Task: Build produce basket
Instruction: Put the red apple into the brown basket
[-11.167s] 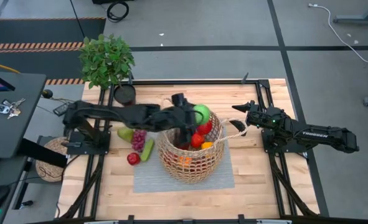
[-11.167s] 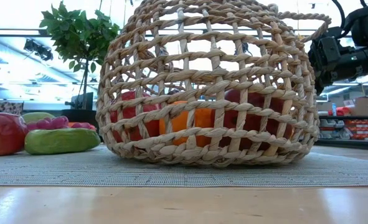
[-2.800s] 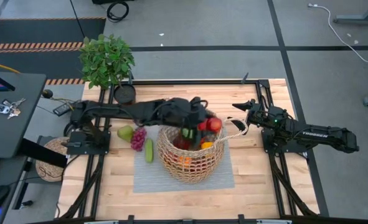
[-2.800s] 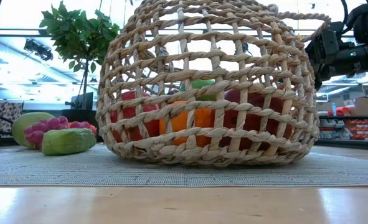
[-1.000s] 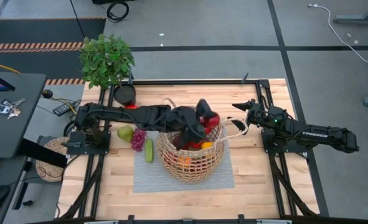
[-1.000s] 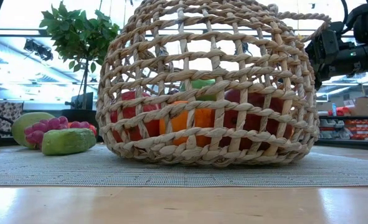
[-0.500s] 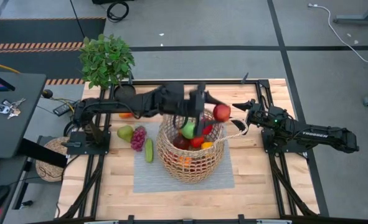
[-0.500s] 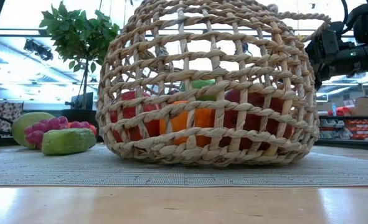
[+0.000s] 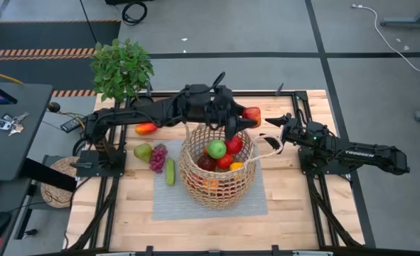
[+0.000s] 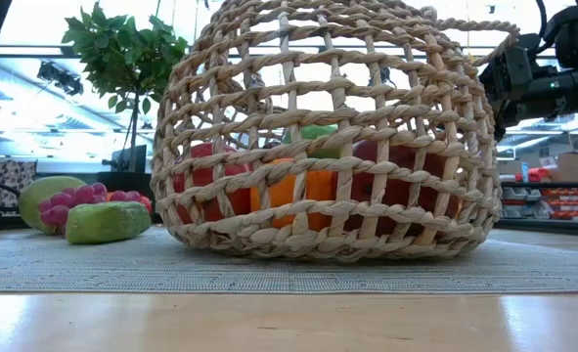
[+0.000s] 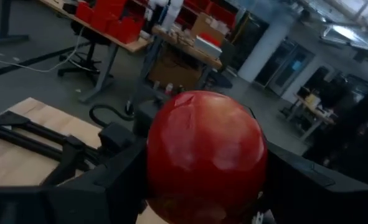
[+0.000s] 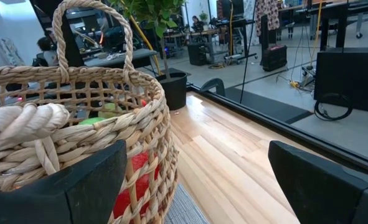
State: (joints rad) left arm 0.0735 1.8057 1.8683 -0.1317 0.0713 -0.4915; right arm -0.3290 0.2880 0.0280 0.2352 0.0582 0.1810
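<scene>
The left gripper is clamping a red apple above the basket; the right gripper is waiting beside it, jaws apart.

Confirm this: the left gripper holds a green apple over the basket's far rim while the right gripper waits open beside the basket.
Wrong fruit. The left gripper holds a red apple, as the left wrist view shows; the green apple already lies in the basket. The right gripper does wait open beside it.

Tan open-weave basket, red apple
</scene>
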